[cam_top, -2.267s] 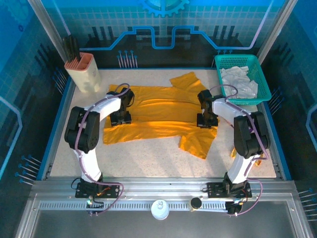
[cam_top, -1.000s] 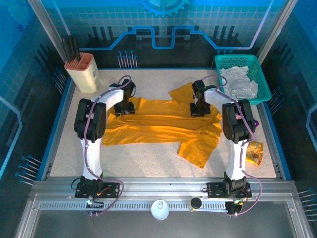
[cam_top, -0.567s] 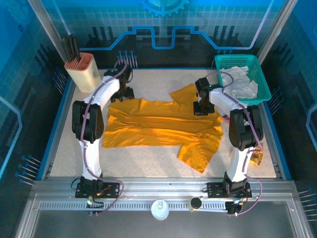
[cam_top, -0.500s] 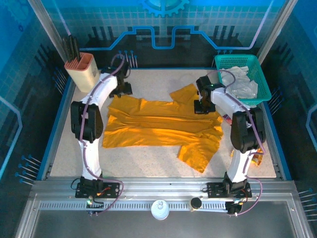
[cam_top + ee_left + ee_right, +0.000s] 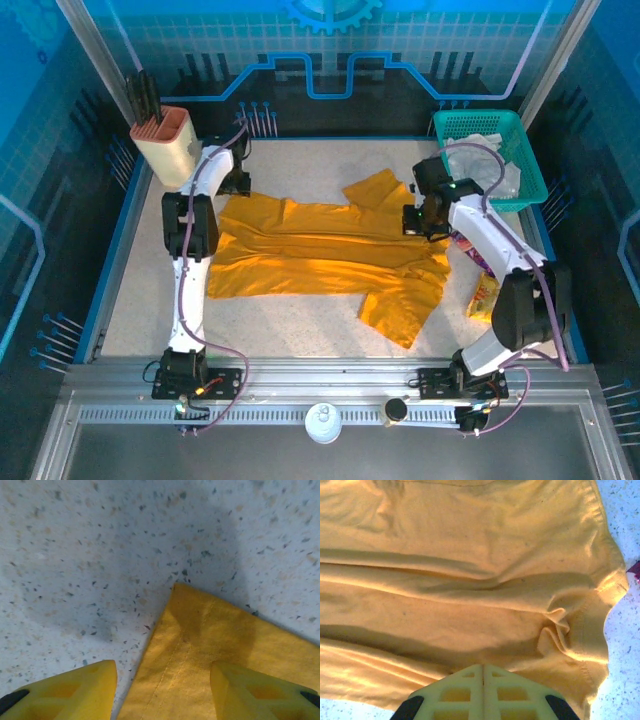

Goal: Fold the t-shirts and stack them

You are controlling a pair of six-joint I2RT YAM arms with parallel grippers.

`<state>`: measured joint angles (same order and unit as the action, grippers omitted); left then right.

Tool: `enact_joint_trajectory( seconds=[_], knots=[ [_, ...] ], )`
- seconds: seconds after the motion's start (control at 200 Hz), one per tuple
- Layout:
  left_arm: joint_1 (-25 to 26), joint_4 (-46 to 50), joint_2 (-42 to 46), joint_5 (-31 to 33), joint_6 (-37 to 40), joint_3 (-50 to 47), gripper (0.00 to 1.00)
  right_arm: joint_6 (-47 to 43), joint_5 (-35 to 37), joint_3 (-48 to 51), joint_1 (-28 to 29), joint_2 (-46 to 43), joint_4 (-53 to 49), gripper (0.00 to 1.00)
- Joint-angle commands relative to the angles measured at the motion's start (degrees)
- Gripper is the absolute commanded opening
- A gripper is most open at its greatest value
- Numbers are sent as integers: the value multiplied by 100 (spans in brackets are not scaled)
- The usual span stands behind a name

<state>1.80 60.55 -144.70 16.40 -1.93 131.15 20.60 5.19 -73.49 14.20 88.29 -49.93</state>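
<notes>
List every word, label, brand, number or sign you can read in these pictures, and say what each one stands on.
No text reads clearly enough to quote.
Yellow snack packet: printing too small and blurred to read.
Gear emblem on the back wall: a symbol, no letters.
Mustard t-shirt: plain, no print or tag visible.
Pale t-shirt in the basket: no print visible.

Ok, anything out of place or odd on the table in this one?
Yes: a shiny yellow snack packet lies on the table just right of the mustard-orange t-shirt; it is not laundry. The shirt itself lies wrinkled, with one sleeve splayed toward the near edge.
</notes>
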Motion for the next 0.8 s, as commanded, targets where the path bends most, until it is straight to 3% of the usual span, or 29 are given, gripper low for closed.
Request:
enact_joint_trajectory(
  seconds=[0.0,0.355,0.671,0.756,0.796],
  knots=[
    [-40,42,59,-163,303,210,53,183,-158,252,20,-388,-105,7],
    [-48,-55,-381,-206,655,406,53,296,-130,762,4,-905,-122,8],
    [-57,146,-832,-767,862,677,52,340,-192,802,34,-927,-101,6],
    [-10,138,-813,-840,852,656,41,303,-211,745,22,-858,-37,7],
    [16,164,-814,-912,848,643,28,244,-209,646,-8,-768,-2,9]
  ],
)
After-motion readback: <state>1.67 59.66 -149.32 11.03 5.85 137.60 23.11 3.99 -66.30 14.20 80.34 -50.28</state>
